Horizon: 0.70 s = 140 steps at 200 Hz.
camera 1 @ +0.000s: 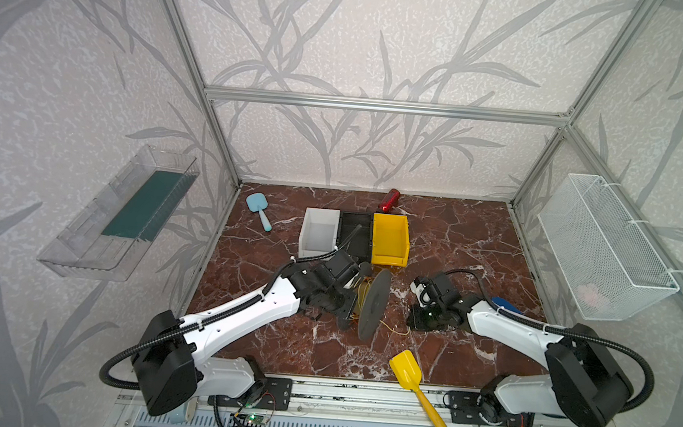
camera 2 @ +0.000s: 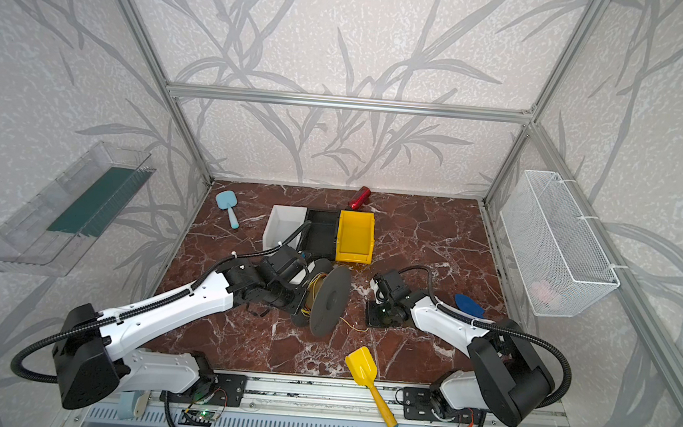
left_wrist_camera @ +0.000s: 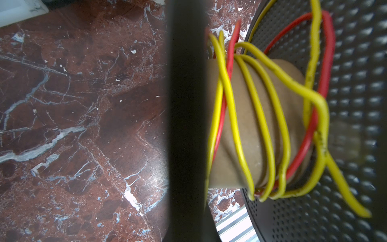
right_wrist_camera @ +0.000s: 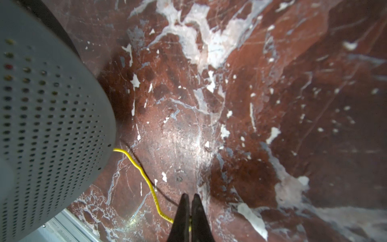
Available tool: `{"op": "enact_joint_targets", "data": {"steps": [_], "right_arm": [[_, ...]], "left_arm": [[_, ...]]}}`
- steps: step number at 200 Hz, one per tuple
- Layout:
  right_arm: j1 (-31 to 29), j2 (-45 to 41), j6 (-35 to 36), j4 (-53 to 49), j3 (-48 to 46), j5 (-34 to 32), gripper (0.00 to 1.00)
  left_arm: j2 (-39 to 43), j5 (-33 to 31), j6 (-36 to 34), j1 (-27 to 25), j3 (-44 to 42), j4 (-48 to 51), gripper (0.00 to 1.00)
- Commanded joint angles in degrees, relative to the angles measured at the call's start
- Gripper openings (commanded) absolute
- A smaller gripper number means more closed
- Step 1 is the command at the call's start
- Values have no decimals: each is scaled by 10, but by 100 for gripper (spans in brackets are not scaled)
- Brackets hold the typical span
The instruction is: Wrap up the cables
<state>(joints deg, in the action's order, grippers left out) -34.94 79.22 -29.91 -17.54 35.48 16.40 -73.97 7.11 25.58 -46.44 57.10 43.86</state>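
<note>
Front edge: nearest us lay a yellow plastic toy shovel with an orange handle (camera 1: pixel 416 385) at 6 o'clock, its handle crossing the aluminium front rail (camera 1: pixel 359 395).
Spool: a grey spool with perforated flanges (camera 1: pixel 374 304) stood on its rims at mid-table, with a brown cardboard core (left_wrist_camera: pixel 249 125).
Yellow wire: the long, thin yellow cable (left_wrist_camera: pixel 262 118) sat in loose, uneven turns round that core beside a thin red wire (left_wrist_camera: pixel 328 52). Its free tail ran over the table toward 4 o'clock.
Right claw: the right gripper (right_wrist_camera: pixel 189 198) had its fingers together, pinching that tail.
Left claw: the left gripper (camera 1: pixel 343 302) was closed. We judged it clamped on the spool's near flange, a dark band across its wrist view.
Handling: we judged the wire light, springy and slick, so slack turns could spread or slip off.
Hold: we would take it near the free end and keep it taut.
Surface: the red-brown marbled tabletop (camera 1: pixel 454 240) looked hard and glossy, so the wire would slide.
Room: leaf-patterned walls (camera 1: pixel 387 39) stood in an aluminium frame (camera 1: pixel 381 105). A row of white, black and yellow plastic bins (camera 1: pixel 388 258) sat at 12 o'clock, a white mesh basket (camera 1: pixel 604 247) at 3 and a clear tray (camera 1: pixel 123 214) at 9.
</note>
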Motion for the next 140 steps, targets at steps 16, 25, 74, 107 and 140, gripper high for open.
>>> {"op": "enact_joint_targets", "data": {"steps": [16,25,74,107,140], "right_arm": [[2,-8,21,-29,30,-48,0],[7,-9,31,-42,46,-53,0],[55,3,91,-101,182,-63,0],[55,57,125,-137,324,-45,0],[27,113,133,-167,484,1,0]], "left_arm": [[-5,-5,5,-2,-30,40,0],[0,-1,5,-2,-33,40,0],[20,3,-5,-2,-40,61,0],[23,-24,-12,-11,-20,88,0],[-13,-81,1,-27,20,136,0]]}}
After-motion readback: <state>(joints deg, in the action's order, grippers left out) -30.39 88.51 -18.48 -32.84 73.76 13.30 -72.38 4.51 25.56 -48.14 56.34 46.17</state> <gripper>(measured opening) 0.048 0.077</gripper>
